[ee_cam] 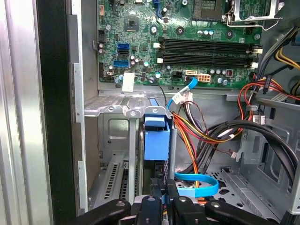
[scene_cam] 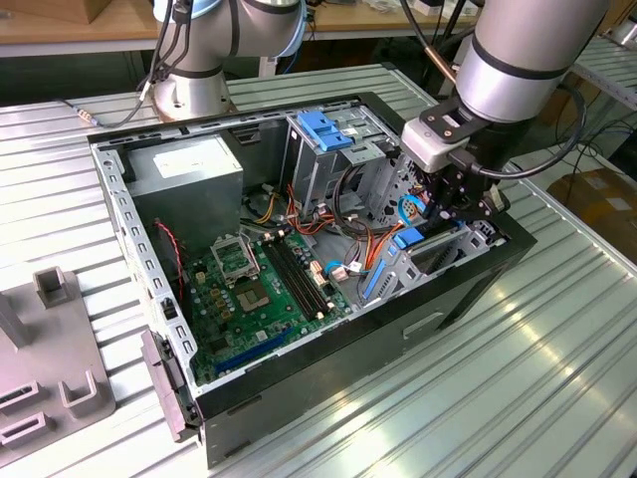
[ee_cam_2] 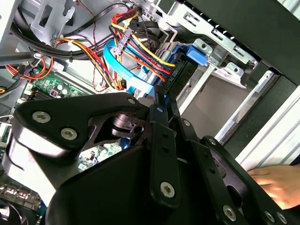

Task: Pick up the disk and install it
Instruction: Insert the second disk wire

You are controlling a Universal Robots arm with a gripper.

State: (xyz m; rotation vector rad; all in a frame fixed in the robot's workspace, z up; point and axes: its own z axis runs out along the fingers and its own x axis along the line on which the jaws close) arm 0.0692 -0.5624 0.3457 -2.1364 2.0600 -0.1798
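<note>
Clamped close together, the jaws of the gripper (ee_cam: pixel 165 187) pinch the near edge of the disk (ee_cam: pixel 156 140), which stands on edge with its bright blue frame showing, part way down in the drive bay (ee_cam: pixel 115 140) at the front corner of the open computer case (scene_cam: pixel 478 289). In the first wrist view the black fingers (ee_cam: pixel 154 204) meet around the disk's thin edge, and just beside them a flat blue data cable (ee_cam: pixel 197 183) loops over the floor of the case. In the second wrist view the same narrow finger pair (ee_cam_2: pixel 161 126) reaches toward the blue frame piece (ee_cam_2: pixel 197 54) and the bundle of red, yellow and black power wires (ee_cam_2: pixel 140 42) plugged in next to it; a person's hand (ee_cam_2: pixel 276 183) rests at the case's outer side. Beyond the bay lies the green motherboard (ee_cam: pixel 178 42) with its black memory slots (ee_cam: pixel 206 47) and empty processor socket (ee_cam: pixel 248 14). In the exterior view the arm (scene_cam: pixel 528 50) comes down from the exterior view's right onto that corner of the case, the gripper (scene_cam: pixel 450 204) low among the blue parts. Farther back stand the tall metal cage with a blue latch (scene_cam: pixel 328 134) and the grey power supply box (scene_cam: pixel 189 169), all on a slatted metal table (scene_cam: pixel 518 398), with a grey fixture (scene_cam: pixel 50 349) at the exterior view's left
</note>
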